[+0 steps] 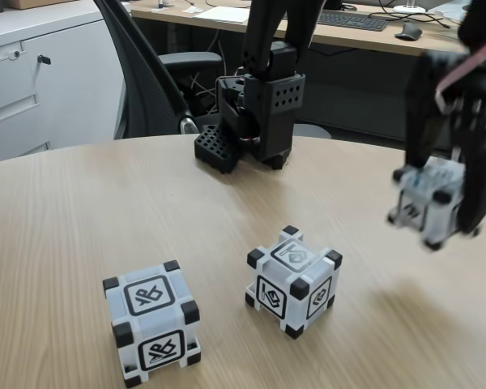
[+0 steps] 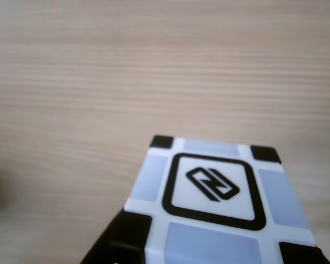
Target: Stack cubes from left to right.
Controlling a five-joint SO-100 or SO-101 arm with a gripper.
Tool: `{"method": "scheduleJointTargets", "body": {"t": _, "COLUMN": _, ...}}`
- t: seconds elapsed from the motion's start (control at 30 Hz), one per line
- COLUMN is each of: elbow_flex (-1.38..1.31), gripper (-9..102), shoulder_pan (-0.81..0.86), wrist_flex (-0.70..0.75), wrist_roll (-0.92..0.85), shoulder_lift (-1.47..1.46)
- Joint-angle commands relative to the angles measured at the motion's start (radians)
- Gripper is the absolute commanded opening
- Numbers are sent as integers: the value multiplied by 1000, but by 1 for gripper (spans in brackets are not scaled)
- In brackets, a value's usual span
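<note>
Pincer pinching a cube above the table.
Fixed view: the pincer [image 1: 441, 198] grips one cube [image 1: 425, 203] aloft; two cubes [image 1: 294, 279] [image 1: 152, 320] sit on the table [image 1: 65, 219], left of it. Other view: the gripped cube [image 2: 212, 206] fills the lower right.

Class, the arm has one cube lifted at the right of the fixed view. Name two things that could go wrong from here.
1. The lifted cube looks tilted in the gripper, so it might slip or land crooked.
2. The middle cube sits skewed on the table, close to the left cube; a careless placement could knock either one.
</note>
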Motion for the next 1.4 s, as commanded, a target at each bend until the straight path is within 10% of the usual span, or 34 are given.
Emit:
{"method": "scheduleJointTargets", "body": {"t": 0.0, "elbow_flex": -8, "gripper": 0, "shoulder_pan": 32, "wrist_flex": 12, "wrist_roll": -5, "shoulder_lift": 140}}
{"method": "scheduleJointTargets", "body": {"t": 1.37, "elbow_flex": -26, "gripper": 0, "shoulder_pan": 968, "wrist_flex": -5, "wrist_roll": -416, "shoulder_lift": 135}}
